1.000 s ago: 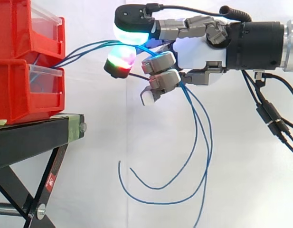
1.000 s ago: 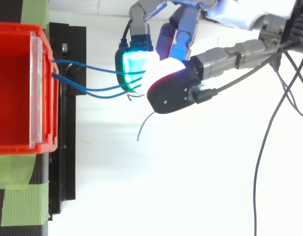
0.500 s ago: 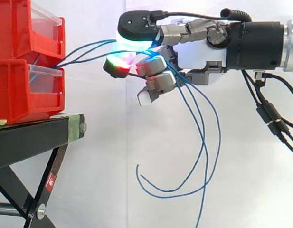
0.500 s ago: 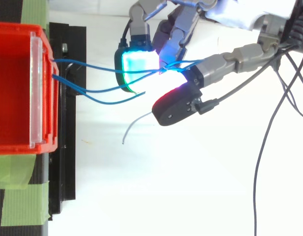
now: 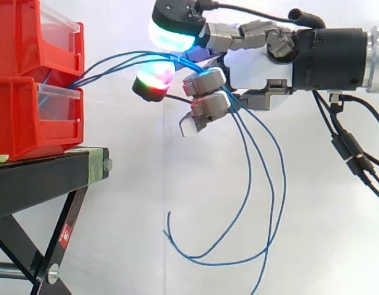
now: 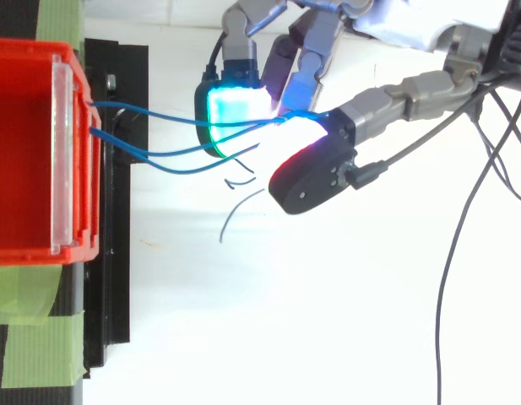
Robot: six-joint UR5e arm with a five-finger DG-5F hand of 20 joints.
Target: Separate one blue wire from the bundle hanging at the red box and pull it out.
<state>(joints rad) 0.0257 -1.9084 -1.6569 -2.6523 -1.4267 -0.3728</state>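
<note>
Several blue wires (image 5: 115,59) run from the gap between the two stacked red bins (image 5: 29,117) out to my hand (image 5: 257,70). They pass between the raised thumb pad (image 5: 172,34) and a red-green glowing fingertip (image 5: 153,80), then behind the curled fingers, and hang down in long loops (image 5: 238,255). In the top view the wires (image 6: 159,139) leave the red bin (image 6: 24,152) spread apart and come together at the hand (image 6: 235,110). A small gap shows between thumb pad and wires.
The bins sit on a black stand (image 5: 42,178) with crossed legs at the left. Green tape (image 6: 32,337) holds the bin on the stand. A white curtain hangs behind, and free air lies under the hand.
The thumb has lifted a little off the wires. The hanging wire loops have swung left and their free ends have shifted. The hand itself has stayed in place.
</note>
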